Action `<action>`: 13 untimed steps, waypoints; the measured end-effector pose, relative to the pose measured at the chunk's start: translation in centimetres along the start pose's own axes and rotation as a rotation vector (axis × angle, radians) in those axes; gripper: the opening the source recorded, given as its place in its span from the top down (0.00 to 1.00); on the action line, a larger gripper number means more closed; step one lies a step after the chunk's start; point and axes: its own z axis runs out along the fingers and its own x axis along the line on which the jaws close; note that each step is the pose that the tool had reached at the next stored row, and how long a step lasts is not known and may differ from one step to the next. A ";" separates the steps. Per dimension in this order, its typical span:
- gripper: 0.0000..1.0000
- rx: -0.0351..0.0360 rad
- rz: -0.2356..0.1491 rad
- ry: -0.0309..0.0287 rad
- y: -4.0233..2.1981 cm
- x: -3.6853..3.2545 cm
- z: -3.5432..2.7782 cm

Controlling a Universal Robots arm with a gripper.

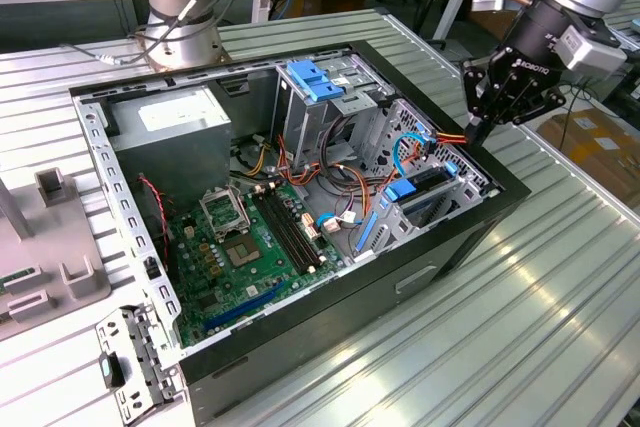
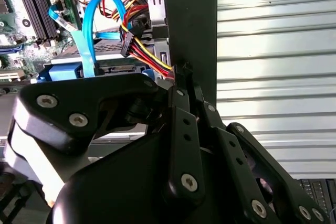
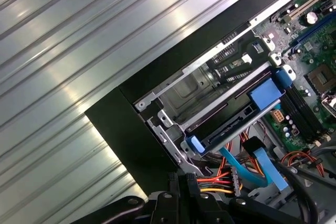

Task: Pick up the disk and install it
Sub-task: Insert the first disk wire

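The disk (image 1: 430, 187) sits inside the drive cage at the corner of the open computer case (image 1: 300, 197), towards the exterior view's right. Its blue carrier frame (image 3: 265, 94) edges it, and a light-blue data cable and red, yellow and black power wires (image 2: 142, 51) run to its end. My black gripper (image 1: 480, 132) hangs just over the case's wall beside that cage. In both wrist views its fingertips (image 2: 182, 72) are nearly closed, with the power wires held between them.
A grey power-supply box (image 1: 175, 132) fills the case's far corner. A light-blue bracket (image 1: 315, 79) tops the upper bay, and the motherboard (image 1: 240, 247) lies on the case floor. The case stands on a ribbed metal table (image 1: 540, 317), with grey fixtures (image 1: 50, 247) at the exterior view's left.
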 end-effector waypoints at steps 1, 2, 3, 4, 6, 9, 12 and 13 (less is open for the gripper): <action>0.83 0.0004 0.000 -0.0003 0.06 -0.07 0.01; 0.83 0.0006 0.000 -0.0004 0.08 -0.11 0.01; 0.83 0.0009 0.000 -0.0006 0.13 -0.18 0.01; 0.83 0.0010 0.000 -0.0008 0.16 -0.22 0.02; 0.83 0.0014 0.000 -0.0010 0.26 -0.34 0.03; 0.83 0.0014 0.000 -0.0010 0.40 -0.54 0.05; 0.83 0.0014 0.000 -0.0010 0.51 -0.69 0.06; 0.83 0.0014 0.000 -0.0010 0.55 -0.75 0.07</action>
